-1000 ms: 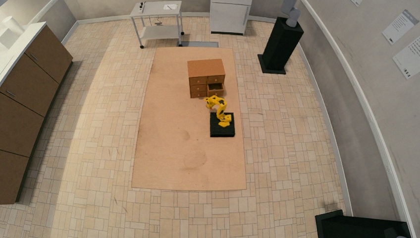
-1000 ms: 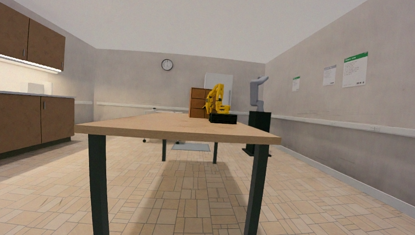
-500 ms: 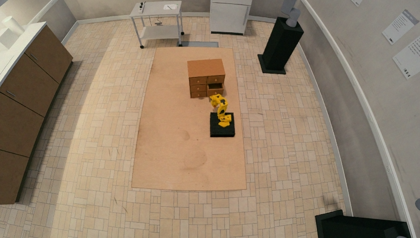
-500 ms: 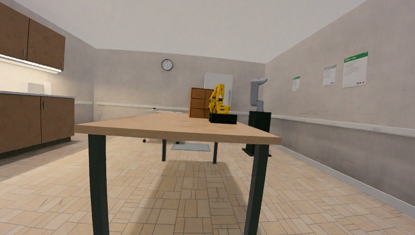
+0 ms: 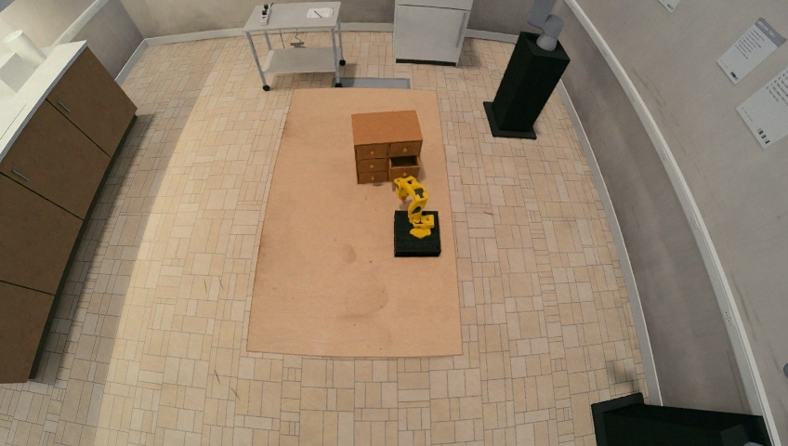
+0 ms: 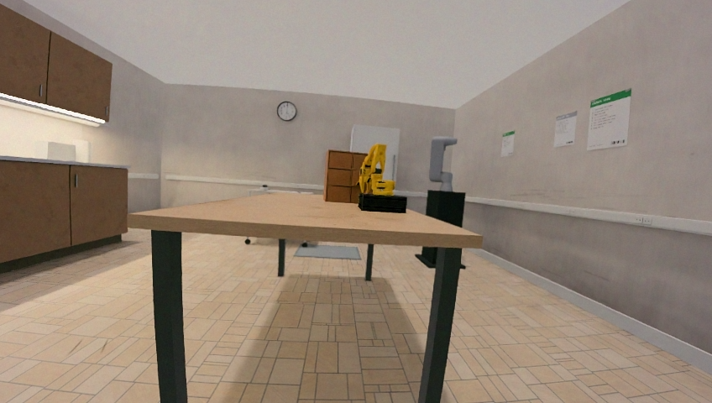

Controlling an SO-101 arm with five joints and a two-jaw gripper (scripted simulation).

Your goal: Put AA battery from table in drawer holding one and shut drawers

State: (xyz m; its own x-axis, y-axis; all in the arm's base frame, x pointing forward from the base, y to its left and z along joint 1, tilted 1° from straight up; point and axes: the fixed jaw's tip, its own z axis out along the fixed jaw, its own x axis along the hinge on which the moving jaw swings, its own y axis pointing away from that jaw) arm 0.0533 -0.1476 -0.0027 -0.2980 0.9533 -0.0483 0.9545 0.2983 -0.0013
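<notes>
A small wooden chest of drawers (image 5: 386, 126) (image 6: 339, 175) stands at the far part of the table (image 5: 332, 248) (image 6: 300, 214). Its middle right drawer (image 5: 405, 163) is pulled out and open; the other drawers are shut. My yellow arm (image 5: 415, 207) (image 6: 372, 170) reaches from its black base (image 5: 416, 245) (image 6: 382, 203) towards the chest. My gripper (image 5: 399, 188) hangs just in front of the open drawer. It is shut on a small thing that I take for the AA battery; it is too small to make out. What lies inside the drawer is hidden.
A white trolley (image 5: 295, 21) and a white cabinet (image 5: 431, 27) stand beyond the table. A black pedestal (image 5: 525, 83) (image 6: 443, 209) with a grey arm stands to the right. Brown cabinets (image 5: 49, 165) line the left wall.
</notes>
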